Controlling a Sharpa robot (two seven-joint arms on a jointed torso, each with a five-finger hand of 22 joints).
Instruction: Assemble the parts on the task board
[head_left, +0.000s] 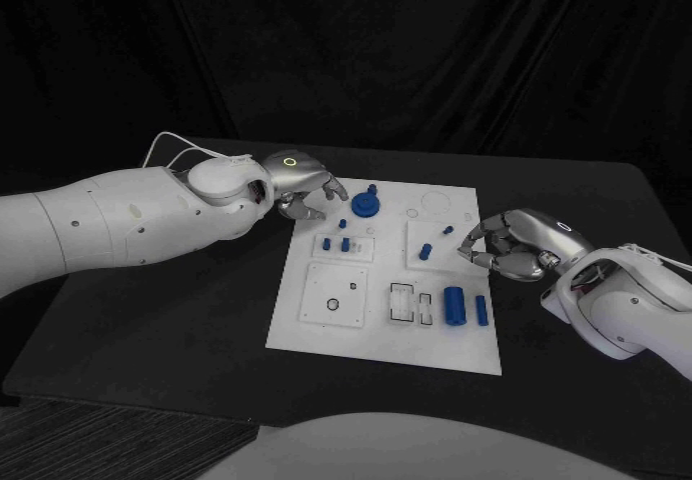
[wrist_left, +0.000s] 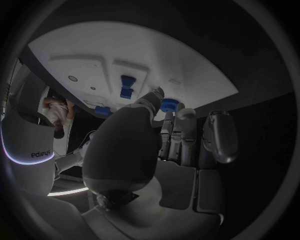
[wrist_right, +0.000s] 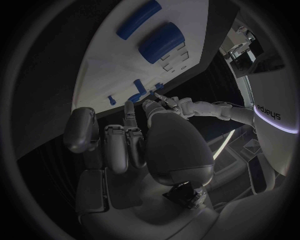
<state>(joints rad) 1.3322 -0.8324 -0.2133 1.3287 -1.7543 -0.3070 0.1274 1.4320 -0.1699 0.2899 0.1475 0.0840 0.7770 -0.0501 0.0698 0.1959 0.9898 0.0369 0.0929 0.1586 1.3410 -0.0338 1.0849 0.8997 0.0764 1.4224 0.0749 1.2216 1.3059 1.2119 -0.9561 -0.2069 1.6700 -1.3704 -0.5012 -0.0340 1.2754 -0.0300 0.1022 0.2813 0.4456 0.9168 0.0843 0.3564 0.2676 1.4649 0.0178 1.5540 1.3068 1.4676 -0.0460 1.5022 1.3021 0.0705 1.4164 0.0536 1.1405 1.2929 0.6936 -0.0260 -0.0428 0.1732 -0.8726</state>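
**Both hands at the far half of the task board**

From the head view, the white task board (head_left: 387, 335) lies in the middle of the black table (head_left: 173, 330). The left hand (head_left: 300, 186) sits at the board's far left corner, beside a round blue part (head_left: 366, 205) that lies flat there. The right hand (head_left: 508, 245) is at the board's right edge, its fingers curled in toward a small blue peg (head_left: 447, 230); another blue part (head_left: 426, 252) stands just beside it. Two blue cylinders (head_left: 454, 304) lie side by side near the board's near right corner, and small blue pegs (head_left: 336, 243) stand in the left middle plate.

The left wrist view adds what the head view hides: the left hand's fingertips (wrist_left: 164, 102) are near a round blue piece (wrist_left: 168, 105), but do not grip it. The right wrist view shows the right hand's fingers (wrist_right: 128, 137) curled together; whether anything is pinched there cannot be told. It also shows the two cylinders (wrist_right: 161, 42) large and close.
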